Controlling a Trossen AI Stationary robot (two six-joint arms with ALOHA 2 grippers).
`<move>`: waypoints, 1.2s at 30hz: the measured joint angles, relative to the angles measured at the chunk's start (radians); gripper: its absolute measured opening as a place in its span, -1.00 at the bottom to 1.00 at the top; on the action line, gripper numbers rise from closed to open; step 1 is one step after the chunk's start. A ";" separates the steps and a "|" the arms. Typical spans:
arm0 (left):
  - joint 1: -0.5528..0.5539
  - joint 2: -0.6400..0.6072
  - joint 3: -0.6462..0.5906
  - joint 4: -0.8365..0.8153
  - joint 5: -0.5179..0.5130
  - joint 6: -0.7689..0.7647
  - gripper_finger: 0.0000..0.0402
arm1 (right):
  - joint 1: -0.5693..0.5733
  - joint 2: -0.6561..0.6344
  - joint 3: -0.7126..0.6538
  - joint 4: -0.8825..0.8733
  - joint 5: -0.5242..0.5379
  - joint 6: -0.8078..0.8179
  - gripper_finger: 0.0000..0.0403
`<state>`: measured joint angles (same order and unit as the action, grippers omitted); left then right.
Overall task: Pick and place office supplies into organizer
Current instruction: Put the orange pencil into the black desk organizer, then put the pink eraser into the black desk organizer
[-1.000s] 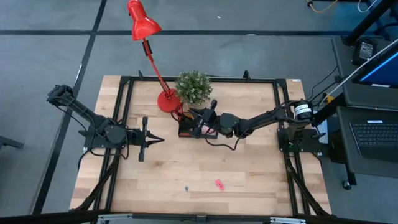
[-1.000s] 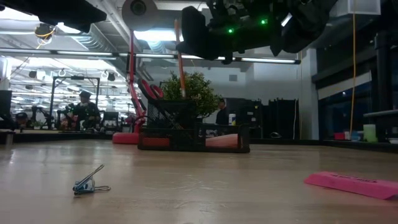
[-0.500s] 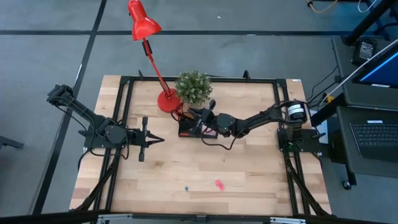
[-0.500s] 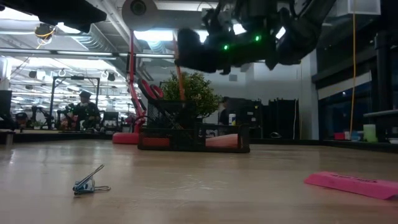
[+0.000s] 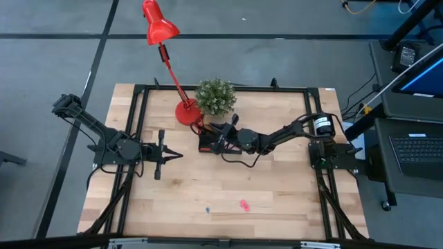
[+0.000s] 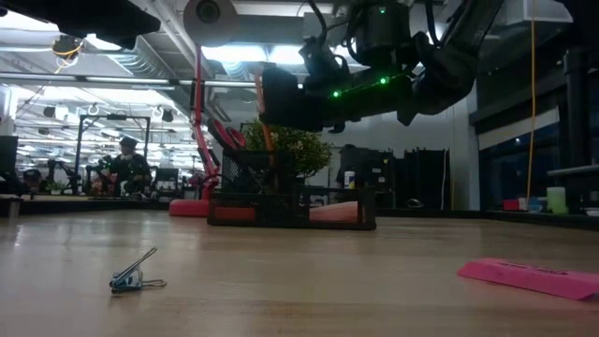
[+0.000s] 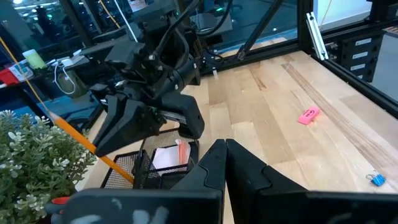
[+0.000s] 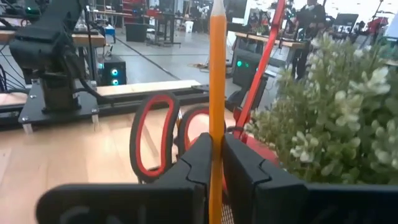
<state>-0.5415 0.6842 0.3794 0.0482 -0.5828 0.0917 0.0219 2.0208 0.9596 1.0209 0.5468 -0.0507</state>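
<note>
While the orange pencil (image 8: 217,93) is clamped between the fingers of the right gripper (image 8: 211,158) directly above the organizer (image 5: 211,143), insertion is judged in hand, lowering and release being required next, with the closed left gripper (image 5: 168,155) parked well apart from the organizer.

Right gripper (image 8: 216,163) fingers clamped on orange pencil (image 8: 217,68), pencil upright. Just beyond: red-handled scissors (image 8: 163,134), handles up. Potted plant (image 8: 336,106) beside. Red lamp stem (image 8: 260,70) slants behind. Left arm (image 8: 53,53) far off.
</note>
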 joint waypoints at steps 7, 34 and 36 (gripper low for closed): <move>0.000 0.000 0.000 0.000 0.000 0.000 -0.99 | 0.000 0.003 0.000 -0.007 -0.001 0.005 -0.83; 0.000 0.000 0.000 0.000 0.000 -0.001 -0.99 | 0.018 -0.017 0.026 -0.050 -0.009 -0.035 -0.23; 0.000 0.000 0.000 0.000 0.000 -0.003 -0.99 | 0.030 -0.051 0.026 -0.070 -0.009 -0.051 -0.19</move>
<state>-0.5415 0.6842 0.3794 0.0483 -0.5827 0.0891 0.0518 1.9695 0.9852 0.9510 0.5383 -0.1017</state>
